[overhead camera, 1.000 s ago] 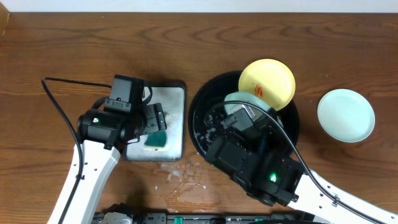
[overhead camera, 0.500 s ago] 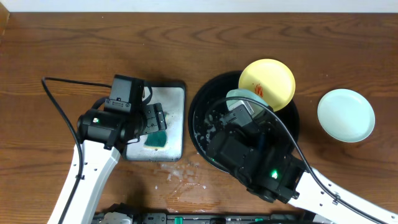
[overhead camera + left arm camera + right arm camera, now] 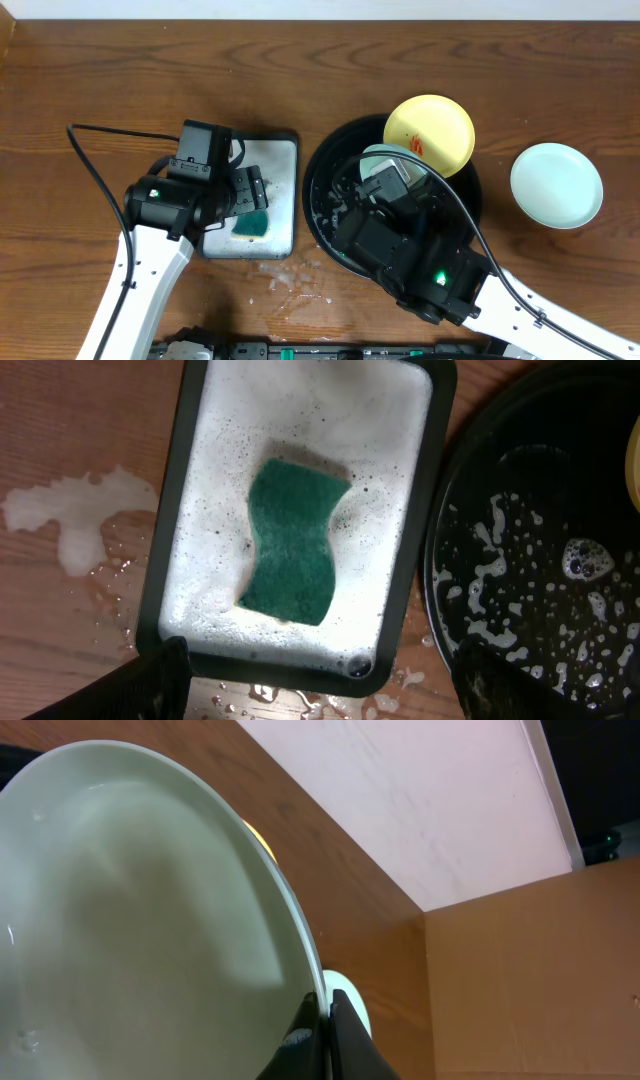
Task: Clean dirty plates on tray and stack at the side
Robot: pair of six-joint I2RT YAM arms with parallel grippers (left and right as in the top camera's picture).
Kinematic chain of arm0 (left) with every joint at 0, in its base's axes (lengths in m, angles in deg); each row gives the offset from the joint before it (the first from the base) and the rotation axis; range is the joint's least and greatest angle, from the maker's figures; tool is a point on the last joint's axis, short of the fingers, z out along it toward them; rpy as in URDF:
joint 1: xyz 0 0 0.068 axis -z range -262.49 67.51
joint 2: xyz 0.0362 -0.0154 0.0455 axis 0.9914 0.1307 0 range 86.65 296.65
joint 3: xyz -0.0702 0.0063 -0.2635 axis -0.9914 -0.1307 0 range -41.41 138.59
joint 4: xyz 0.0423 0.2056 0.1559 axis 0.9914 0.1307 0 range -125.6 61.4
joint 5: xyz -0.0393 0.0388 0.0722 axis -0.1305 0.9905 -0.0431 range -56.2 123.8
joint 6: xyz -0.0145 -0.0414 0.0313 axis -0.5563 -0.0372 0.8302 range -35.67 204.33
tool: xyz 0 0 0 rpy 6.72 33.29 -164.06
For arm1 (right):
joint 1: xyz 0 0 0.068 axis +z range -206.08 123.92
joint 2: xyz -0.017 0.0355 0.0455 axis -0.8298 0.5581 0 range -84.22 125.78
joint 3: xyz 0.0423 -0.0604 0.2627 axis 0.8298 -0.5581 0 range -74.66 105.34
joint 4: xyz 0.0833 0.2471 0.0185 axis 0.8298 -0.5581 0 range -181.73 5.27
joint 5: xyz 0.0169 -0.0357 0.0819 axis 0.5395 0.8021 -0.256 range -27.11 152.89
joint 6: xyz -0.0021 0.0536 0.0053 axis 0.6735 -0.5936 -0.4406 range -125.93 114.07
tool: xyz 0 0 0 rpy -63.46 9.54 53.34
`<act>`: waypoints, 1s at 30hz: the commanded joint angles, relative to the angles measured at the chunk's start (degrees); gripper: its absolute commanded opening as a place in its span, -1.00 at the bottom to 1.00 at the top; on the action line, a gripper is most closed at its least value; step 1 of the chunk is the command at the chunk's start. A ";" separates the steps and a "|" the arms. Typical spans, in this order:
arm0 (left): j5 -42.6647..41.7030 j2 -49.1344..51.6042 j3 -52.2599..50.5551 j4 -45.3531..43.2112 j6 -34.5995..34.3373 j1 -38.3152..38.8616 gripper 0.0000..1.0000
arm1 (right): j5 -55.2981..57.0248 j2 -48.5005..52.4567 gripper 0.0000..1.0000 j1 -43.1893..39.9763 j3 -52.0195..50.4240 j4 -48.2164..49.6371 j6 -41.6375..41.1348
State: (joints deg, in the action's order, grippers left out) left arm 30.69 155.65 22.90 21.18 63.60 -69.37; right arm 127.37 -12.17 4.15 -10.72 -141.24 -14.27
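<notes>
The right gripper (image 3: pixel 322 1030) is clenched on the rim of a pale mint plate (image 3: pixel 130 920), one finger on each face, and the plate stands tilted on edge. From overhead this held plate sits over the black tray (image 3: pixel 316 178), a little toward 12 o'clock from the tray's middle, mostly hidden by the arm. The yellow plate (image 3: pixel 430 133), with a red-orange smear near its lower edge, rests on the tray's rim at 1 o'clock and overhangs it. A second mint plate (image 3: pixel 556 185) lies flat on the counter (image 3: pixel 100 60) at 3 o'clock from the tray, apart from it. The tray floor is flecked with suds. At 9 o'clock from it, just beside it, stands a grey tray (image 3: pixel 190 490) full of foam with a green sponge (image 3: pixel 290 540) lying in it. The left gripper (image 3: pixel 325 675) hangs above it, released, its fingers wide apart and touching nothing. A wet puddle (image 3: pixel 70 520) marks the counter beside the grey tray.
</notes>
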 commanded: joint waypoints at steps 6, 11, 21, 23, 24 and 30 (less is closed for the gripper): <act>-0.35 -0.13 0.09 0.20 0.37 -0.37 0.68 | 1.46 0.28 -0.98 -0.76 0.11 -0.09 -1.25; -0.35 -0.13 0.09 0.20 0.37 -0.37 0.68 | 1.46 0.28 -0.98 -0.76 0.11 -0.07 -1.25; -0.35 -0.13 0.09 0.20 0.37 -0.37 0.68 | -1.77 0.28 -0.98 -2.08 0.09 0.26 -9.29; -0.35 -0.13 0.09 0.20 0.35 -0.37 0.68 | -14.95 1.09 -0.98 -8.37 -0.59 2.93 -13.79; -0.35 -0.13 0.09 0.20 0.37 -0.37 0.68 | -20.68 1.66 -0.98 -11.89 -0.61 3.72 -13.79; -0.35 -0.13 0.09 0.20 0.37 -0.37 0.68 | -46.90 1.66 -0.98 -33.66 -0.46 7.91 -13.68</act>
State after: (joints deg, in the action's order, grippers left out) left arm 30.69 155.65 22.90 21.20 63.60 -69.37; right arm 99.31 -9.77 -19.59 -11.02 -134.56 -25.15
